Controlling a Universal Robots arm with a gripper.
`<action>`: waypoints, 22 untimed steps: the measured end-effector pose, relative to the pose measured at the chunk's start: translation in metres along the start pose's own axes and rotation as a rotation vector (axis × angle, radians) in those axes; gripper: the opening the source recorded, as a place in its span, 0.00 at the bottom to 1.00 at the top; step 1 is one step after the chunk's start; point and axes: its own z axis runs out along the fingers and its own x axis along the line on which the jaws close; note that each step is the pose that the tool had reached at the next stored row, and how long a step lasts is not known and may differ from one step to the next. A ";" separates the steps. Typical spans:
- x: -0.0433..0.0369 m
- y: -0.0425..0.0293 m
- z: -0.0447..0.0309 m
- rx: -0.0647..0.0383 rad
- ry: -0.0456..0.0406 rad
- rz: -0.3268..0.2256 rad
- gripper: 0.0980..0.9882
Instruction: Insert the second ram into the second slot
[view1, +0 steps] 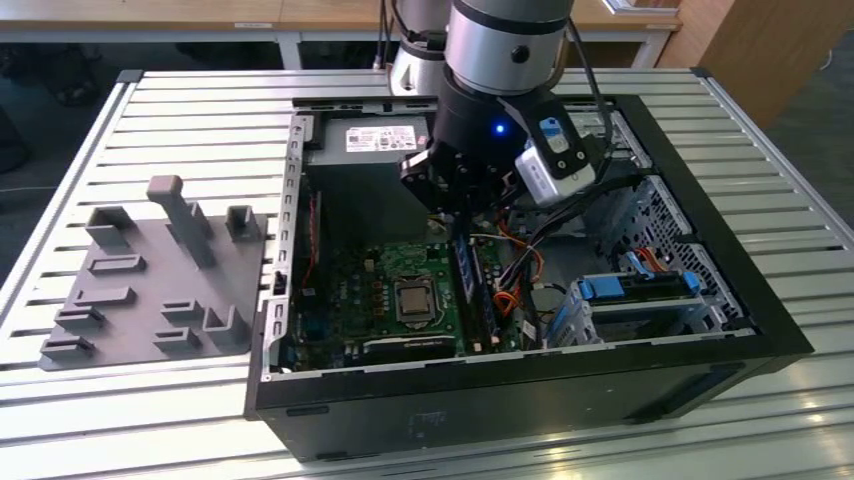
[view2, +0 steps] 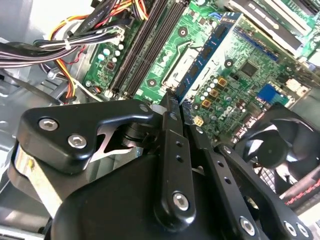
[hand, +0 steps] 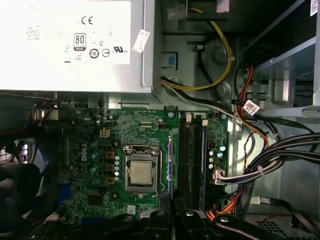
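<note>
Inside an open computer case (view1: 534, 400) lying on a slatted tabletop (view1: 160, 100), the arm's gripper (view2: 174, 102) is clamped on the second ram (view2: 212, 47), a thin blue circuit-board stick with dark chips along its face. In the second wrist view the stick runs out from the pinched fingertips over the green motherboard (hand: 95, 150). In the first wrist view it appears edge-on as a slim blue line between the CPU socket (hand: 141, 172) and the bank of black memory slots (hand: 192, 160), running parallel to them and, by the look of it, not yet seated. A bundle of cables (hand: 270, 165) crowds the side of the slots away from the socket. The stick is likely light and stiff but fragile: a thin board that would tolerate little bending or twisting, with smooth faces that could slip in a pinch. The sound hold appears to be across its two flat faces near the upper long edge. That leaves the contact edge free, with any push kept even along the length and square to the slot.
</note>
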 end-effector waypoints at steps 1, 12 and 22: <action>-0.0004 0.0000 0.0019 0.000 0.0000 0.000 0.04; -0.0034 0.0003 0.0108 0.000 0.0000 0.000 0.04; -0.0068 0.0007 0.0287 0.000 0.0001 0.000 0.04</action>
